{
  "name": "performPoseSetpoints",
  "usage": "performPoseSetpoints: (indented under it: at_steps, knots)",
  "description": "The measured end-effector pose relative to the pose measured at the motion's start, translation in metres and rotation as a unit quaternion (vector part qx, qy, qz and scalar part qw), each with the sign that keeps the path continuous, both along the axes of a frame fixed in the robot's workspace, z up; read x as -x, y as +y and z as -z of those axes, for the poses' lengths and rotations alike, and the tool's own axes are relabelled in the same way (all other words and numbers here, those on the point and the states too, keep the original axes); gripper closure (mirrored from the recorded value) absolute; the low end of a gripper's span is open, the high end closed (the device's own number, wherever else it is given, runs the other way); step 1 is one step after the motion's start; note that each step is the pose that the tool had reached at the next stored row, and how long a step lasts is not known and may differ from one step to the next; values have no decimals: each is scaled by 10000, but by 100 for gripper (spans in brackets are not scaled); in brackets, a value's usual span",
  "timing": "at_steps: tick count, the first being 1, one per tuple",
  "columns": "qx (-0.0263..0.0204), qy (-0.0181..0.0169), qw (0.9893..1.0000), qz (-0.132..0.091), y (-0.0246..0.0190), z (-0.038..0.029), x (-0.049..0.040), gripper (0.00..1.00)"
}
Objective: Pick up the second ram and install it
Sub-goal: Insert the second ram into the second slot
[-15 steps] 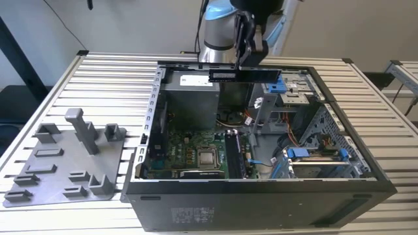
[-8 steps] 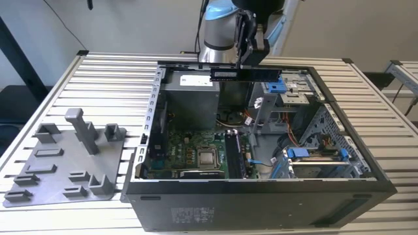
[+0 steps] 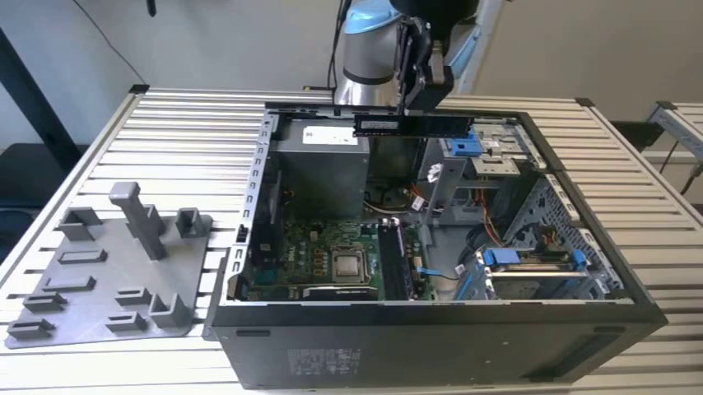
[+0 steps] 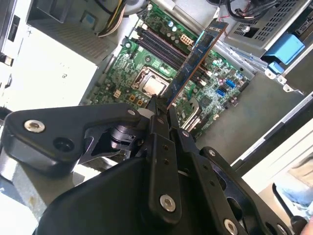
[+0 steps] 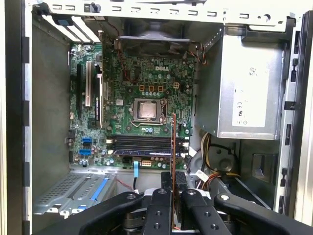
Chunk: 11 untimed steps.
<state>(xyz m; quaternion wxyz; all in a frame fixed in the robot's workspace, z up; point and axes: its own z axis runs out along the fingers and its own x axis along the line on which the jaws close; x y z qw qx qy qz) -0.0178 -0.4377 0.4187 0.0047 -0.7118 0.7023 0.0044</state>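
The ram point(image 3: 412, 126), one stick, is clamped by the gripper point(image 3: 422, 113) and held above the open case point(image 3: 439, 346), over its one motherboard point(image 5: 146, 93); one grey tray point(image 3: 104, 284) is seen beside it.

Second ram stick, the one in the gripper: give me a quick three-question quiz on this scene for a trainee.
1. True or false: the gripper is shut on the second ram, holding it clear of the motherboard.
2. In the exterior view, the grey fixture plate lies: A) inside the computer case; B) on the exterior view's left of it; C) on top of it.
3. Fill in: in the first wrist view the stick appears ____-on, as a thin line.
Key: 1 true; 2 B; 3 edge.
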Motion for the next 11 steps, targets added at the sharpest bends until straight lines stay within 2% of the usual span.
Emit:
performPoseSetpoints:
  at_steps: [4, 11]
  knots:
    - [0, 0, 10000, 58, 0, 0, 0, 86]
    - [0, 0, 9992, 391, 0, 1, 0, 86]
